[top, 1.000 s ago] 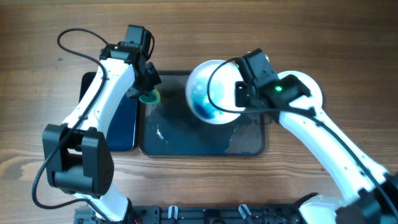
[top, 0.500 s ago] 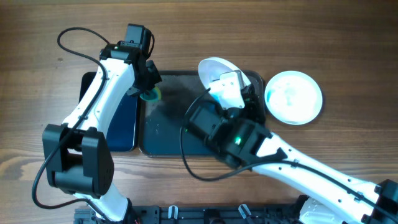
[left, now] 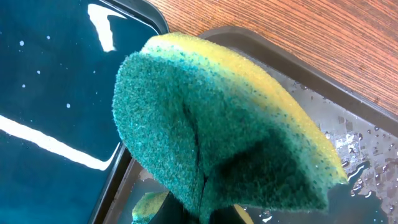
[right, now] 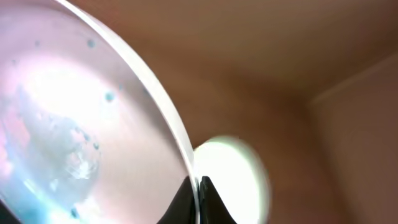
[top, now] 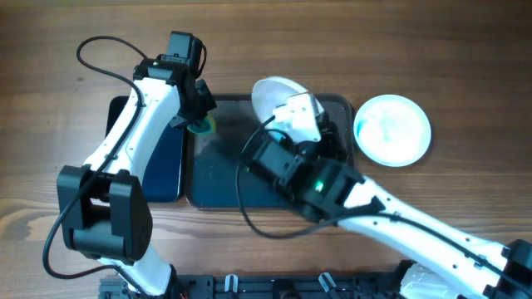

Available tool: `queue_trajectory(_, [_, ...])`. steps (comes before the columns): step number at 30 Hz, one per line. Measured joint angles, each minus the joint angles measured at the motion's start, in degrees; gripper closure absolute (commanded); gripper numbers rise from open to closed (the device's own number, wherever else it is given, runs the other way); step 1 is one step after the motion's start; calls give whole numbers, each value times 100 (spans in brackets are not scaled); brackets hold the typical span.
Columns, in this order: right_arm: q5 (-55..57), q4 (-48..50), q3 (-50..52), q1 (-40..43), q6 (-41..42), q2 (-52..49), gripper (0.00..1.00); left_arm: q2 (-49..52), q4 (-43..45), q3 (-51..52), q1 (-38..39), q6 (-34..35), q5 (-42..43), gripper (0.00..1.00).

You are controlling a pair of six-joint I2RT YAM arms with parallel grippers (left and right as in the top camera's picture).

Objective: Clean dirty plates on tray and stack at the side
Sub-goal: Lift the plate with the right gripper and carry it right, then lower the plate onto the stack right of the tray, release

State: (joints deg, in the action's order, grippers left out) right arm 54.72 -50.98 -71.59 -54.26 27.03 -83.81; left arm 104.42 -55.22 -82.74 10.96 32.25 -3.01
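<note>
Sponge and plate both gripped over the dark tray

The left gripper [top: 196,124] is clamped on a folded green-and-yellow sponge [left: 217,137], held above the left end of the tray [top: 216,178], whose floor is beaded with water; the right gripper [right: 200,198] pinches the rim of a white plate [right: 81,124], its fingers closed on the thin edge; that plate is tilted up over the tray's far edge, with bluish smears and droplets on its face; a second plate [top: 392,130] lies flat on the wooden table [top: 465,66] just beside the tray's right end; a blue basin [top: 165,166] sits against the tray's left side.
</note>
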Motion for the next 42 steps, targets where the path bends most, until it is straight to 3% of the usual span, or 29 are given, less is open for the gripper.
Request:
queue_trajectory(6, [-3211, 44, 0, 1637, 879, 0, 96, 0, 15, 0, 0, 0, 11, 96])
queue_trajectory(8, [-4227, 66, 0, 2559, 999, 0, 96, 0, 15, 0, 0, 0, 17, 96])
queue_trajectory(9, [-5053, 68, 0, 3571, 1054, 0, 96, 0, 13, 0, 0, 0, 26, 96])
queue_trajectory(13, [-6000, -22, 0, 5171, 1088, 2, 96, 0, 15, 0, 0, 0, 90, 96])
queue_trajectory(16, [-6065, -103, 0, 6647, 1062, -44, 96, 0, 17, 0, 0, 0, 101, 96])
queue_trajectory(18, [-6113, -138, 15, 7086, 1021, -153, 96, 2, 13, 0, 2, 0, 101, 96])
queue_trajectory(22, [-6177, 46, 343, 7425, 863, -531, 96, 4, -28, 2, 2, 0, 101, 96])
queue_trajectory(33, [-6002, 699, 1510, 7302, 584, -717, 95, 4, -28, 2, 0, 0, 103, 96])
queue_trajectory(34, [-6008, 743, 1615, 7257, 531, -717, 91, 4, -28, 2, 2, 0, 101, 96])
queue_trajectory(36, [-6017, 758, 1716, 7141, 354, -717, 71, 4, -28, 2, 0, 0, 101, 96])
queue_trajectory(42, [-6159, 262, 1585, 6876, 111, -719, 64, 4, -442, -24, -28, -107, 131, 96])
